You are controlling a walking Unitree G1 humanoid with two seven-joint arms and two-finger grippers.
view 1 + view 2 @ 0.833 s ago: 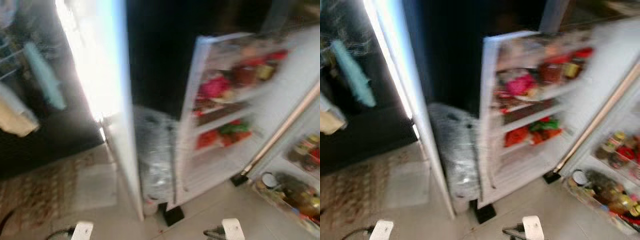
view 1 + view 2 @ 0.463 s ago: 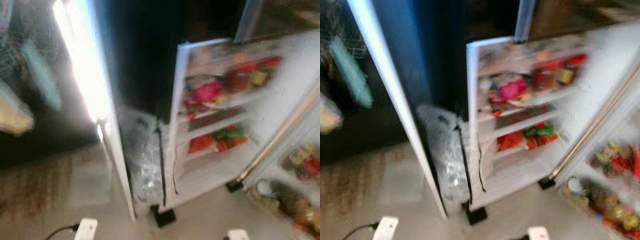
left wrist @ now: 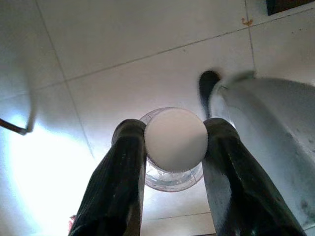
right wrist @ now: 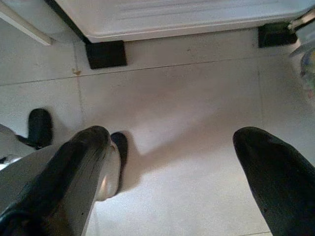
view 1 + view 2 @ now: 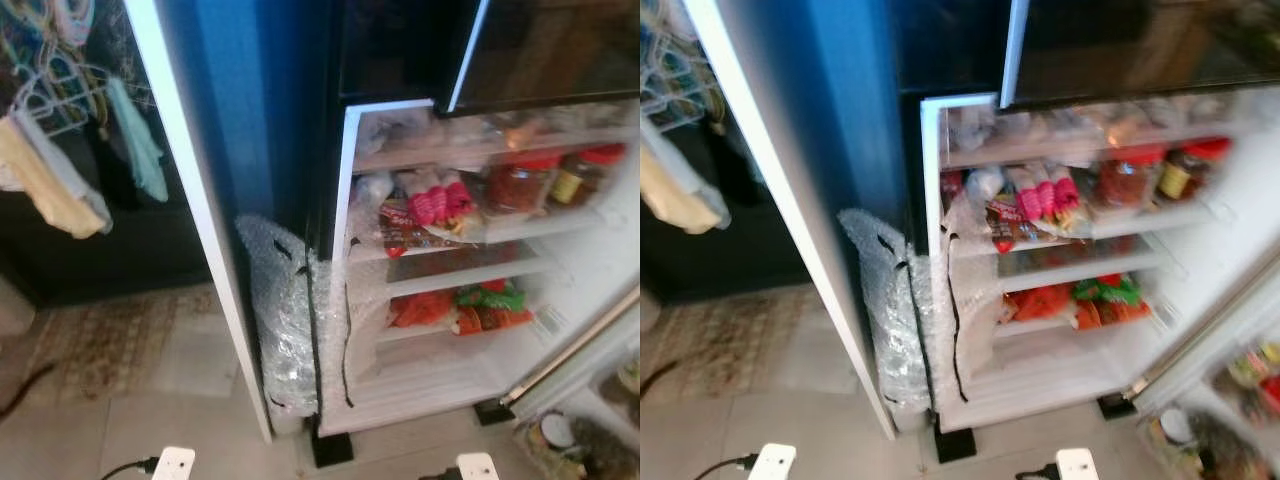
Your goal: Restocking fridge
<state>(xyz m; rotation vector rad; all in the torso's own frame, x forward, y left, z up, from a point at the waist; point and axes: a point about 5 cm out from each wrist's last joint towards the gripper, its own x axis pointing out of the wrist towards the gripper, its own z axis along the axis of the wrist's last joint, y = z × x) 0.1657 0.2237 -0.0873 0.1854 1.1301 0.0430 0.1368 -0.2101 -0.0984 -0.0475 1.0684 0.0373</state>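
The fridge stands open before me, its white shelves lit. On them are red-lidded jars, pink packets and red and green packets. In the left wrist view my left gripper is shut on a clear bottle with a white cap, held over the tiled floor. My right gripper hangs open above the floor near the fridge's foot, with nothing between its fingers.
A bubble-wrap bundle leans against the fridge's left side, next to a tall blue and white panel. Clothes hang at the left. Black blocks prop the fridge. The open door reaches out at the right, with jars in its pockets.
The camera has swung and the blur is less, though not gone, and the fridge shelves sit more squarely ahead. Nothing in the scene itself has visibly moved.
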